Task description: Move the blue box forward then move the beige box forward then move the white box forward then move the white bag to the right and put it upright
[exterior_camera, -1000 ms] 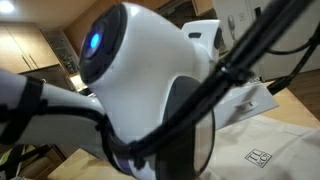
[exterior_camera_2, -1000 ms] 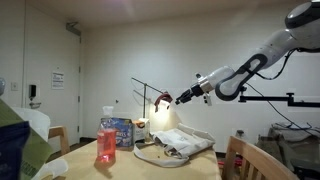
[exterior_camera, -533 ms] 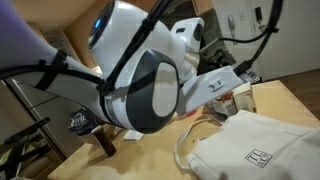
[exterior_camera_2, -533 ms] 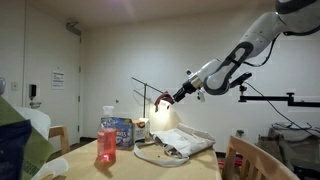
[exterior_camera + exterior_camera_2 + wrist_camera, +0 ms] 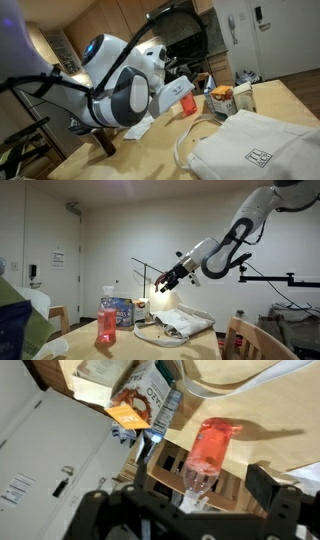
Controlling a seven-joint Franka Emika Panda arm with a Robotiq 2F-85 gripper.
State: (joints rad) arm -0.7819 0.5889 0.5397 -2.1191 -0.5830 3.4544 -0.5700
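Bag (image 5: 258,142) is lying flat on the wooden table (image 5: 150,152) in an exterior view. It is white cloth, wrinkled, with a loop handle and a small printed mark. One second ago the arm (image 5: 120,95) was filling nearly this whole view; now it is standing further back, so the table and the bag are showing. Its shell is smooth, rounded white plastic with a blue light, and black cables are running along it. Behind the bag some cartons (image 5: 225,98) are standing close together.

In an exterior view the gripper (image 5: 161,283) is hanging above the table (image 5: 130,346), further to the side than before, while the elbow is now standing higher and the forearm is sloping down more steeply. Under it the bag (image 5: 180,322) is lying as a low soft heap. The blue box (image 5: 122,311) is standing upright just beside a clear bottle (image 5: 107,320) with red liquid.

In the wrist view the two dark fingers (image 5: 266,485) are standing wide apart, holding nothing. Between them, lower down, the bottle (image 5: 210,448) is showing on the bare wood (image 5: 280,445). The beige box (image 5: 100,370) and a carton with an orange picture (image 5: 140,405) are standing near the edge of the bag (image 5: 255,375). A flat white panel (image 5: 40,450) with a small label is filling one side.
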